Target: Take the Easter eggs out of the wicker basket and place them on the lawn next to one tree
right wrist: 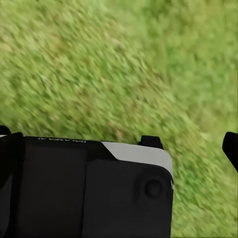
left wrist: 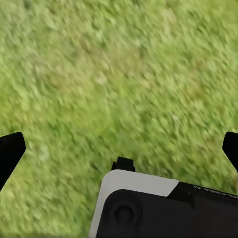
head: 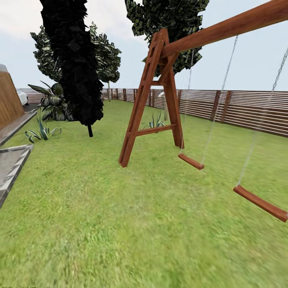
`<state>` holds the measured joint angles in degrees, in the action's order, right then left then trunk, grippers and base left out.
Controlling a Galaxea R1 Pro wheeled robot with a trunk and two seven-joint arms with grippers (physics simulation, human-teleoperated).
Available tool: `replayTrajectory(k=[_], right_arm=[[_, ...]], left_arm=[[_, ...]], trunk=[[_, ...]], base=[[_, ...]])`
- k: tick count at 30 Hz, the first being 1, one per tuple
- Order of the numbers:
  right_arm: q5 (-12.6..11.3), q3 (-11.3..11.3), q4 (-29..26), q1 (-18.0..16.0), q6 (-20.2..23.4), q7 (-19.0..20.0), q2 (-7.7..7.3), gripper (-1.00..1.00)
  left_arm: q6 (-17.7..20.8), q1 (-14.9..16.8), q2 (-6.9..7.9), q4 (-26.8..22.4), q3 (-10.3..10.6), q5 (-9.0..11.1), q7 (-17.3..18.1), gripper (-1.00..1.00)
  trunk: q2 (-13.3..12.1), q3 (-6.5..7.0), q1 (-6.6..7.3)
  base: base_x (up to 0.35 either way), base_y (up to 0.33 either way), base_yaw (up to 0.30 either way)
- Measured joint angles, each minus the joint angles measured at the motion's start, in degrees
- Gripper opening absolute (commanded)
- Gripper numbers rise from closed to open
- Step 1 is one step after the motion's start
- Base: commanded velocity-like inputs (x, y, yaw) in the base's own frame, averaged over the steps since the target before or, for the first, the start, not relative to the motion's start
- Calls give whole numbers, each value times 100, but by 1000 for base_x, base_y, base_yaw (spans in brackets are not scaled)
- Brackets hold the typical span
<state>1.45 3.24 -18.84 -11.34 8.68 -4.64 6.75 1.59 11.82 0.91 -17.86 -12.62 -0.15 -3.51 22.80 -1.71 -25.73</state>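
The Easter eggs and the wicker basket are out of view. The lawn (head: 120,224) spreads bright green across the garden in front of me. A tree (head: 176,20) with a dark green crown stands behind the swing frame, and a second tree (head: 109,91) with a thin pale trunk rises near the far fence. In the left wrist view my left gripper (left wrist: 121,148) hangs open over bare grass, its dark fingertips (left wrist: 10,151) far apart. My right gripper (right wrist: 119,141) is open too, above grass, with nothing between its fingertips (right wrist: 231,148).
A wooden swing set (head: 148,104) stands ahead, with two low seats (head: 191,161) (head: 260,203) at the right. A near-black cypress (head: 74,60) and leafy plants (head: 42,132) are at the left, beside the grey patio edge (head: 12,160). A slatted fence (head: 240,110) bounds the yard.
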Motion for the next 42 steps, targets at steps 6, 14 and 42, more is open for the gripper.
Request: replayTrajectory(k=[6, 14, 42], right_arm=[[5, 1, 1, 1, 0, -2, 73, 100], [6, 2, 8, 1, 0, -2, 83, 100], [0, -1, 7, 2, -7, -4, 83, 100]], left_arm=[[2, 0, 4, 0, -2, 15, -2, 100], [0, 0, 7, 0, -3, 25, -3, 100], [-2, 1, 7, 9, -3, 37, -2, 100]], trunk=[[0, -1, 1], [0, -14, 1], [0, -28, 2]], base=[[271, 167, 262], [290, 211, 275], [309, 140, 98]])
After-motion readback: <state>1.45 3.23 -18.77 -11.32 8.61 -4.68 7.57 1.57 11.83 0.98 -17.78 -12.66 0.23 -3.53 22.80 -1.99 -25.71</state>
